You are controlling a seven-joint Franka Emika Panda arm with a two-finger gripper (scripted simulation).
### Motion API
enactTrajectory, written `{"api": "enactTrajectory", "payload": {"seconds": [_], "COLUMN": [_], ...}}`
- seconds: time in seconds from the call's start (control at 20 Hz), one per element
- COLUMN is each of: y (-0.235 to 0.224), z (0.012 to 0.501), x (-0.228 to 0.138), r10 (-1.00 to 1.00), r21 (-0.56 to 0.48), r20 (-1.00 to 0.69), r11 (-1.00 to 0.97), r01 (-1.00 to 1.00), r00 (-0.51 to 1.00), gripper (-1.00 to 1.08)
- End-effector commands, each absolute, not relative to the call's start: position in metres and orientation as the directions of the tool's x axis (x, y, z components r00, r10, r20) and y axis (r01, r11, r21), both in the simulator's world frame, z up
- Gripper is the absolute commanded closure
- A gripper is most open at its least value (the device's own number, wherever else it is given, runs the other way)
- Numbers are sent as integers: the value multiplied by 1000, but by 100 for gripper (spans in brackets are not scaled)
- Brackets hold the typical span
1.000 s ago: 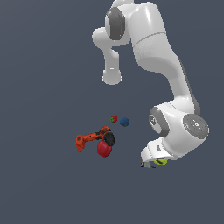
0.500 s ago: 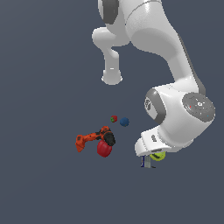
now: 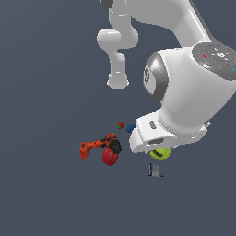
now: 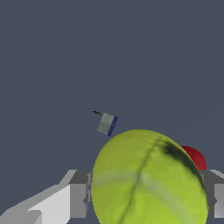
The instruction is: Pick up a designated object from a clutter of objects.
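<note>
Yellow-green ball [image 4: 148, 179] with a dark curved seam: sits between the gripper [image 4: 148, 194] fingers [image 4: 78, 194], one grey pad on each side of it in the wrist view; gripper clamped on the ball. In the exterior view the ball [image 3: 159, 153] shows only partly, tucked under the white wrist housing of the arm [image 3: 193, 92], clear of the dark grey bench [image 3: 46, 193].

Grey-blue box [image 3: 155, 170]: small, upright on the bench, just below the ball in the exterior view, apart from it. Same box [image 4: 106, 124] seen beyond the ball in the wrist view.

Orange-and-black power drill [image 3: 97, 145]: lies on its side, toward the exterior view's left of the ball.

Red rounded object [image 3: 109, 156]: touching or just beside the drill's black end. A red edge [image 4: 194, 156] shows behind the ball in the wrist view.

Red-green berry [image 3: 120, 125]: tiny, above the drill in the exterior view.

Blue ball [image 3: 131, 127]: small, dark, just beside the berry, partly hidden by the wrist housing.
</note>
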State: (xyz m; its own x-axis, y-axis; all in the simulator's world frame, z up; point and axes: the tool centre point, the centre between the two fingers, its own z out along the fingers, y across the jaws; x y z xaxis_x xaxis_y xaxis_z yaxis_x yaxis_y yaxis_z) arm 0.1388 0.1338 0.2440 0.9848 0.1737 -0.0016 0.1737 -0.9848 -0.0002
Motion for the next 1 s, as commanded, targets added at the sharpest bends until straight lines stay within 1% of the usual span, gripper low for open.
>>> {"api": "enactTrajectory", "payload": {"seconds": [0.0, 0.25, 0.45, 0.7, 0.95], "y": [121, 98, 86, 77, 75], "z": [271, 318, 343, 362, 366], "x": [139, 141, 143, 145, 146], "r10": [174, 174, 174, 174, 174], "r21": [-1, -1, -1, 0, 0], "r20": [0, 0, 0, 0, 0], "r11": [-985, -985, -985, -985, -985], "r01": [174, 174, 174, 174, 174], "r00": [985, 985, 985, 985, 985], "gripper": [108, 108, 108, 108, 108]}}
